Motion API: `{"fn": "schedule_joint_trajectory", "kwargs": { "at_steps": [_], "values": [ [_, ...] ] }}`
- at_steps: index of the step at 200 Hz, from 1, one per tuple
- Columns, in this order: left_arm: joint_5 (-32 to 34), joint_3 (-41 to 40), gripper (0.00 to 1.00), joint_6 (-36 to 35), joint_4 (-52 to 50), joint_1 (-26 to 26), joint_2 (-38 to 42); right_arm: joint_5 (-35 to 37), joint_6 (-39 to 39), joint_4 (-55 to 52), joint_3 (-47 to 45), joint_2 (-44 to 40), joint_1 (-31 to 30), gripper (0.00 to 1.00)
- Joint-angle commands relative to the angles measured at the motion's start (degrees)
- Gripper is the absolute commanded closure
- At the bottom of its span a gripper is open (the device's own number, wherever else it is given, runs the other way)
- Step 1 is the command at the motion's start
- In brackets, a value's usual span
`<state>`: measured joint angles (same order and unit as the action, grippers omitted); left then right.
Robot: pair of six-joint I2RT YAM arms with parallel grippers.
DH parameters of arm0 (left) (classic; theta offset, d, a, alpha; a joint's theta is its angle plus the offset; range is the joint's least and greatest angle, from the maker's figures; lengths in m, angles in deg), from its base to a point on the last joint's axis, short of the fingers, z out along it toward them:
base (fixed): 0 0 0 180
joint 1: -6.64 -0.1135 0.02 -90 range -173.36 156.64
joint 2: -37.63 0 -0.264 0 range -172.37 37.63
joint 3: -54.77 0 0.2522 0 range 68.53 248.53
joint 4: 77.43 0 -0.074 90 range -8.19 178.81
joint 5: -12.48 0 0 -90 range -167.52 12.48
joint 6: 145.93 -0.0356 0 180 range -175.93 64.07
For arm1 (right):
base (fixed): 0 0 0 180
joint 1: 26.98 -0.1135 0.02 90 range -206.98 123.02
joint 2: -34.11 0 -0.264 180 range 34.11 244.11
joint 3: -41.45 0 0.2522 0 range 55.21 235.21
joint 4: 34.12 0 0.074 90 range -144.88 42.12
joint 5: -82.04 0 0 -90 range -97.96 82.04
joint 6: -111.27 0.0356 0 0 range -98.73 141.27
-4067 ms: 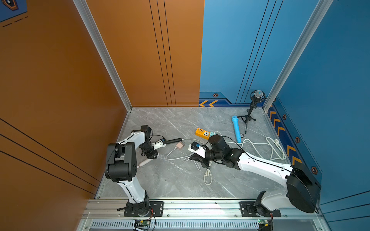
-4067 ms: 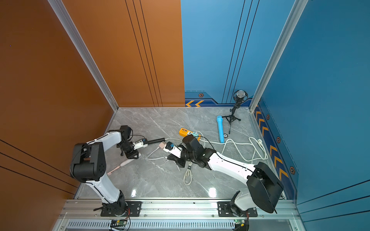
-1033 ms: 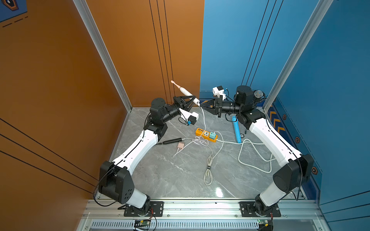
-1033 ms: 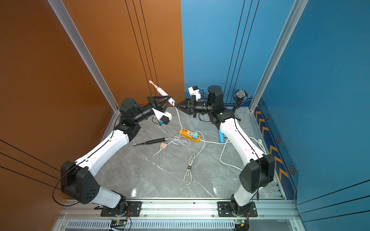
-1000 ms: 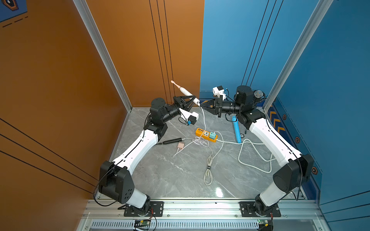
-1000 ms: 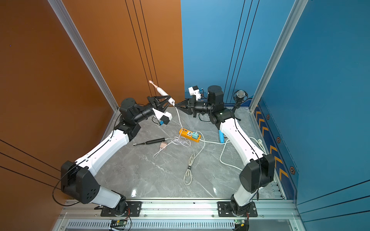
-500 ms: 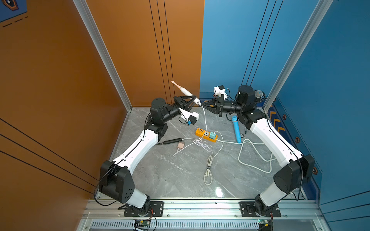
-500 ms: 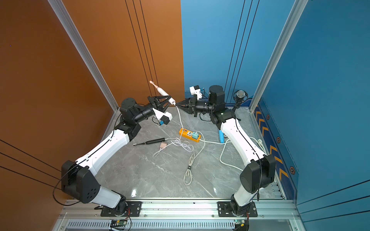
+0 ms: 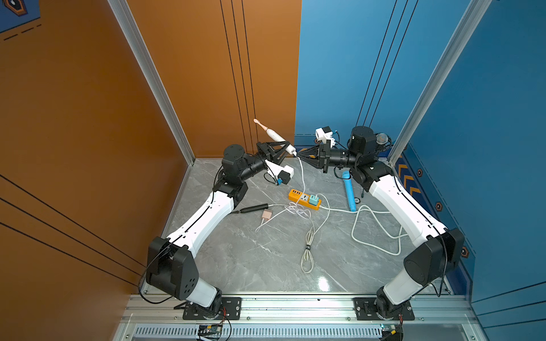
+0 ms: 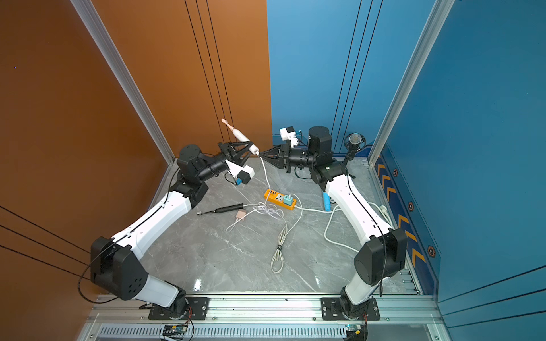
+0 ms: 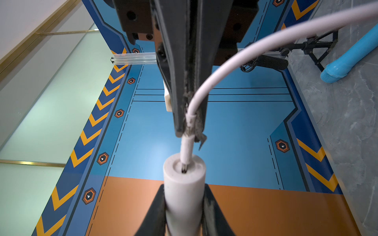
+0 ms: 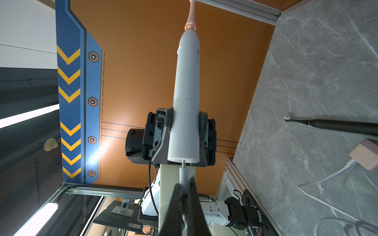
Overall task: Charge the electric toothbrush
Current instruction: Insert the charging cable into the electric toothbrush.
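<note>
White cable plug (image 11: 187, 150) at white pink-headed electric toothbrush (image 11: 184, 183) base, not seated.
Left claw (image 9: 286, 148) grips toothbrush mid-air; right claw (image 9: 299, 152) pinches plug, metal tip visible; pushing home remains.

White toothbrush (image 12: 186, 92), plug (image 12: 182, 173) at its base (partly inserted)

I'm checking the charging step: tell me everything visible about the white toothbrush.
The white toothbrush has a plastic-looking handle and pink brush head. It hangs tilted in the air, head toward the orange wall, left gripper clamping its base end. The right gripper's cable plug meets its base port, metal tip showing.
</note>
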<state>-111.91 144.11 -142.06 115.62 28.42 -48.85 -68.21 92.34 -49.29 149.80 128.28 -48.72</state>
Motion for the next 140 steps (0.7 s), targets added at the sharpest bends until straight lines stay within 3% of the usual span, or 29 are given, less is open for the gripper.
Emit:
{"fn": "schedule_joint_trajectory", "kwargs": {
  "at_steps": [1, 140],
  "values": [
    [-5.51, 1.07, 1.00, -0.98, 1.32, 2.60, 0.45, 1.36, 1.24, 1.41, 0.22, -0.13, -0.50, 1.00],
    [-7.14, 1.28, 1.00, -2.86, 1.23, 3.00, -0.09, 0.40, 2.89, 0.44, 0.91, -0.12, -0.94, 1.00]
  ]
}}
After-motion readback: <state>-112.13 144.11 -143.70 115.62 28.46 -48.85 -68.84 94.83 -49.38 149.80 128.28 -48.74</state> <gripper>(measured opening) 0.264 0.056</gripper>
